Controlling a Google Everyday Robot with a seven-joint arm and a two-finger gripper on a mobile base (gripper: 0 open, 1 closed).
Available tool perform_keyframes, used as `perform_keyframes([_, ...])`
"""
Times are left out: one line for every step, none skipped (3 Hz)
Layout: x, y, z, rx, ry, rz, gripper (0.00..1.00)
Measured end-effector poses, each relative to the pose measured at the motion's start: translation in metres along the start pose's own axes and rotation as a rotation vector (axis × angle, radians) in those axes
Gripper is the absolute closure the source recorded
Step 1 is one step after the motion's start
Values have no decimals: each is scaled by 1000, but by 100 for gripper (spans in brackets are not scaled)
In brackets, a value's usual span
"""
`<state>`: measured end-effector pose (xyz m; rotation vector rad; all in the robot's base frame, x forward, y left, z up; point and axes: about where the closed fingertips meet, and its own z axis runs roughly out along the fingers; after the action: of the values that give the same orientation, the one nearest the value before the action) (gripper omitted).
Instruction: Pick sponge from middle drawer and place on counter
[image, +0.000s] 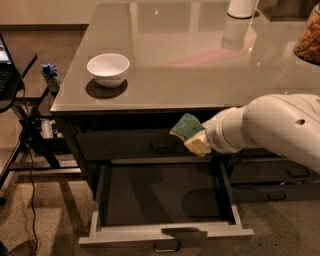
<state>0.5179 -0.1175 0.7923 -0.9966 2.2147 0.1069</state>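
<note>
My gripper (200, 137) is at the end of the white arm that reaches in from the right. It holds the sponge (188, 128), dark green face up and pale yellow layer below, in front of the counter's edge. The sponge hangs above the open middle drawer (165, 233), whose dark inside shows nothing in it. The counter (200, 70) is a glossy grey-beige slab just above and behind the sponge.
A white bowl (108, 69) stands on the counter's left front. A white cylinder (242, 7) stands at the back and a jar (309, 37) at the far right. A closed dark drawer (130, 145) sits above the open one. A black side table (12, 75) and cables are on the left.
</note>
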Motion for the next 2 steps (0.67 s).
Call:
perform_keyframes([-26,-11,-19,51,-42,-38,100])
perform_keyframes([-27,-12,-20,52,-42,-38,100])
